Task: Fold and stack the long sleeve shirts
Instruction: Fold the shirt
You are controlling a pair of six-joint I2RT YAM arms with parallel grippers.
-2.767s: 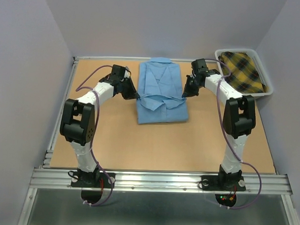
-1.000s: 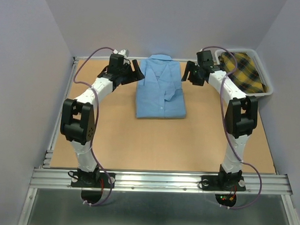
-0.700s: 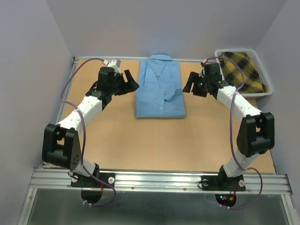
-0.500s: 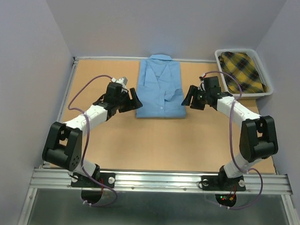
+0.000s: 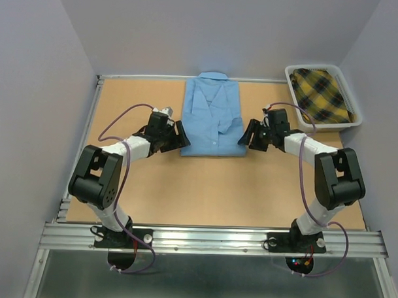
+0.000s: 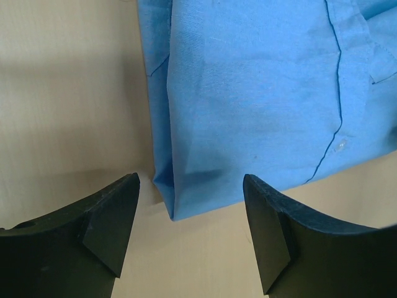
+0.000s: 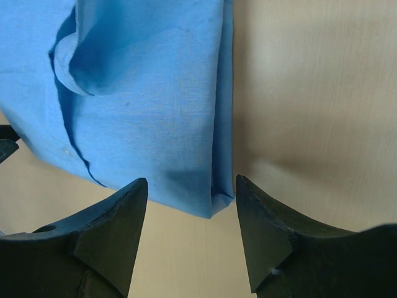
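Shows folded light blue shirt (image 5: 212, 120) flat on table (image 5: 204, 188); left gripper (image 5: 180, 138) and right gripper (image 5: 248, 134) at its near corners, jaws apart, clamping nothing.

The left arm (image 5: 129, 147) and right arm (image 5: 305, 145) wear white shells between bulky black joint housings, each trailed by a thin purple cable (image 5: 130, 108). The left gripper (image 6: 191, 183) and right gripper (image 7: 191, 181) have matte black, wedge-shaped fingers (image 6: 105, 217).

The left gripper (image 6: 191, 208) and right gripper (image 7: 191, 202) travelled back from the middle until the blue shirt's (image 5: 212, 117) hem corners lay just ahead, between their spread fingers.
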